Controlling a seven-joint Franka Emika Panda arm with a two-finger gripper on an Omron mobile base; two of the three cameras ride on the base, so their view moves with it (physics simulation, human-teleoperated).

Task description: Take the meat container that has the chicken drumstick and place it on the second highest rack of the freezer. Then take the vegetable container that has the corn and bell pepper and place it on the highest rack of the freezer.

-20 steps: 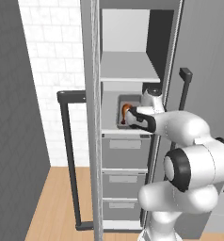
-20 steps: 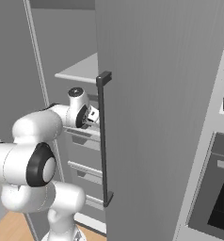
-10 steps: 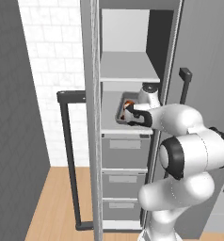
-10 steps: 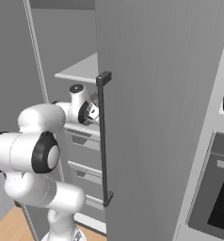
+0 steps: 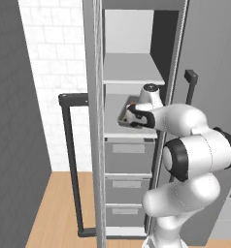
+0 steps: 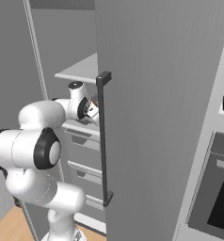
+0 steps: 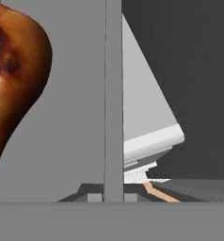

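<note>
The freezer (image 5: 95, 145) stands open in front of me. My gripper (image 5: 133, 117) is shut on the near rim of the meat container (image 5: 123, 117), a shallow grey tray held just above the second highest rack (image 5: 112, 104). The highest rack (image 5: 132, 70) above it is bare. In the hand view the chicken drumstick (image 7: 15, 80), glossy brown-orange, lies on the tray floor left of the tray's grey wall (image 7: 113, 94). From the right, the gripper (image 6: 92, 111) reaches in behind the door's edge. The corn and bell pepper container is out of view.
The left freezer door is swung out with its dark bar handle (image 5: 71, 164). The right door (image 6: 156, 94) with its handle (image 6: 103, 141) stands close beside my arm. Grey drawers (image 5: 129, 155) sit below the shelves. An oven (image 6: 217, 197) is at the right.
My elbow has swung upward and the forearm has turned. The hand and the tray have stayed almost in place over the lower shelf, edging slightly further in.
</note>
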